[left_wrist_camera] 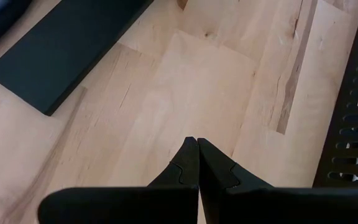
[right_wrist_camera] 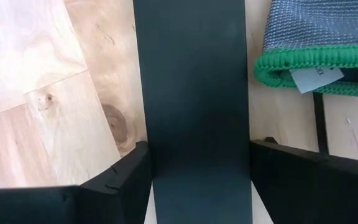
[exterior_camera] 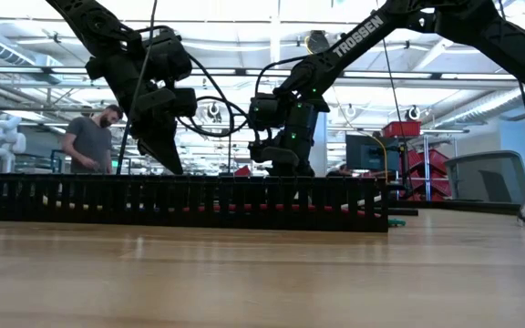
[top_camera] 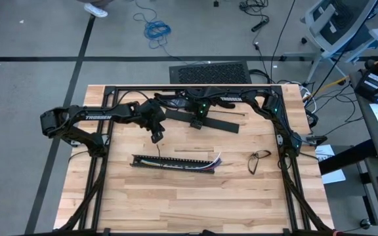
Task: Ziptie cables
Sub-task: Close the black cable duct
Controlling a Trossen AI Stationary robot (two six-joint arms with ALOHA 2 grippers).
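Your left gripper (left_wrist_camera: 197,144) pinched closed, empty, hovering just behind slotted duct (top_camera: 172,161). Cables (top_camera: 205,162) lie in duct, toward its right end. Your right gripper (right_wrist_camera: 194,163) closed on, gripping flat black strip (right_wrist_camera: 191,93) behind duct. Step looks preparatory: clearing the strip. Next, let go of it.

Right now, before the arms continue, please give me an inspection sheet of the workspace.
Surface: wooden table, mostly bare at the front.
Job's things: coloured cables lie in the black slotted duct, ends sticking out at its right end.
Clutter: flat black strip at the back; eyeglasses on the right; green-cuffed glove beside the strip.
Grippers: left gripper above bare wood behind the duct, jaws shut, empty. Right gripper holds the black strip, jaws closed on its edges.
Cables: loose cords on the floor.
Surroundings: a person stands behind the table.
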